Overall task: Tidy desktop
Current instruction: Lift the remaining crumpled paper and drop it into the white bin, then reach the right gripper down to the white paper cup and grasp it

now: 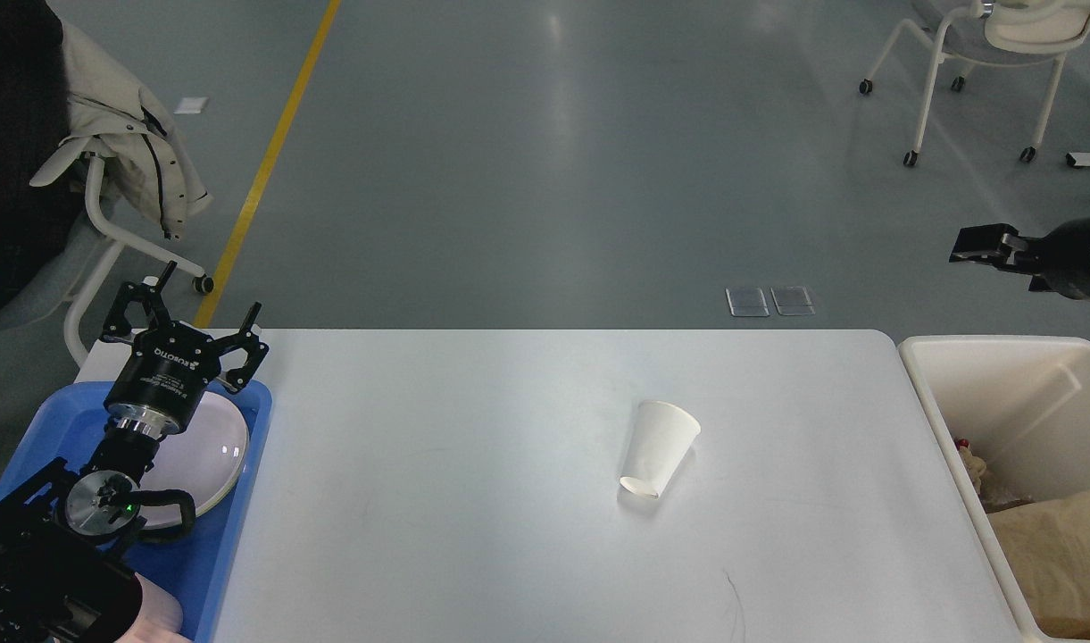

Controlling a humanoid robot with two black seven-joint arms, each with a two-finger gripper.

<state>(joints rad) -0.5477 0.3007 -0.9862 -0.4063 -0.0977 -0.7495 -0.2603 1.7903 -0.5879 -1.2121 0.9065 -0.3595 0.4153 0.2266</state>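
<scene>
The desktop (473, 500) is a wide white tabletop with rounded corners and a thin dark scratch near its front edge. A white paper cup (657, 446) lies on its side on it, right of centre. My left gripper (207, 314) is open and empty, held above the far end of a blue tray (241, 500) at the table's left edge. My right gripper (966, 246) is seen dark and side-on above the far right, beyond a cream bin (946, 429). Its fingers cannot be told apart.
A white plate (210, 451) lies in the blue tray under my left arm. The cream bin at the right table edge holds crumpled brown paper (1058, 554) and scraps. Chairs stand on the grey floor at far left (107, 223) and far right (1000, 54).
</scene>
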